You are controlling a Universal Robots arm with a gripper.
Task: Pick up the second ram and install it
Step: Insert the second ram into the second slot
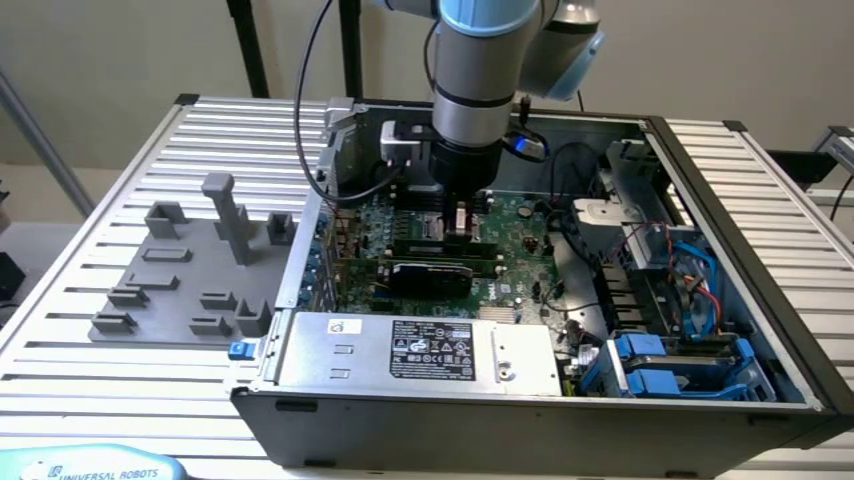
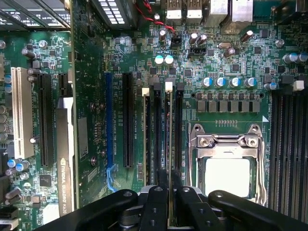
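Gripper (image 2: pixel 168 192) over the motherboard (image 2: pixel 231 67), its two fingers (image 2: pixel 156 202) drawn narrow and pinching the top edge of the second ram (image 2: pixel 168 139), which is seen edge-on as a thin pale line running from between the fingertips toward a white latch (image 2: pixel 168 86). The stick stands upright in line with a black memory slot (image 2: pixel 178 130), among the slots just beside the CPU socket (image 2: pixel 226 163); whether its lower edge has entered the slot cannot be told. A first stick (image 2: pixel 145 139) appears to stand already in a neighbouring slot. In the exterior view the arm (image 1: pixel 474 90) reaches straight down into the open case (image 1: pixel 721 150), with the gripper (image 1: pixel 461 225) low over the board. As a matter of judgement, the ram is light, thin and stiff along its length but brittle under twist; its flat faces are smooth, so a hold near the middle of the top edge, clear of the chips and the contact edge, suits it best, and pressure should run straight down into the slot. The case holds the motherboard, a graphics card (image 1: pixel 427 275), a power supply (image 1: pixel 427 350) at the near side and blue drive caddies (image 1: pixel 667 370) at the exterior view's right. The grey fixture tray (image 1: pixel 187 290) outside the case, at the exterior view's left, shows no ram in its blocks.
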